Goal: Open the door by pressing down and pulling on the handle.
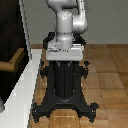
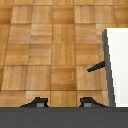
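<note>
My gripper (image 2: 61, 103) shows in the wrist view, as two dark fingertips (image 2: 37, 103) poking up over the camera's grey housing; they stand well apart with nothing between them, so I log it as released and empty. Under it I see bare wooden parquet floor (image 2: 45, 45). In the same view a white block (image 2: 117, 65) stands to one side with a short dark bar (image 2: 96, 66) sticking out from its edge towards the floor area; the bar is too small and dark for me to say what it is. In the exterior view the arm (image 1: 67, 25) rises from a black pedestal (image 1: 65, 85) at the middle of the picture, and the gripper itself is in sight there. The door (image 1: 11, 30), a dark panel with a white frame (image 1: 25, 85), stands at the exterior view's left, just beside the pedestal. The handle (image 1: 14, 61), a tan lever, juts out from the dark panel about halfway up, well apart from the arm, untouched.
</note>
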Available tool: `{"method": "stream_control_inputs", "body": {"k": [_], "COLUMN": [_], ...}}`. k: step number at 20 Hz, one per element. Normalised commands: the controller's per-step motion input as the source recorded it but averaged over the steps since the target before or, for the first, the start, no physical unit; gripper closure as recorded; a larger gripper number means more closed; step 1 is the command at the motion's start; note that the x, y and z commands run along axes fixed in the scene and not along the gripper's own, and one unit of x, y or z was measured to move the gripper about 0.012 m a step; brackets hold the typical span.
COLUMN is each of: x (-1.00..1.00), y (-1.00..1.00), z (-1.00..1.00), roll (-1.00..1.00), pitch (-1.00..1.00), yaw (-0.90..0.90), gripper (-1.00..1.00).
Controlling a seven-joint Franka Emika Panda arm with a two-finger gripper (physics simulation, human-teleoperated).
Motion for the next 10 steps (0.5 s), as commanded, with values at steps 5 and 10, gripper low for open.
{"method": "stream_control_inputs", "body": {"k": [5,10], "x": [0.00,0.00], "y": [0.00,0.00], "z": [0.00,0.00], "roll": [0.00,0.00], "pitch": [0.00,0.00], "yaw": [0.00,0.00], "gripper": [-1.00,-1.00]}}
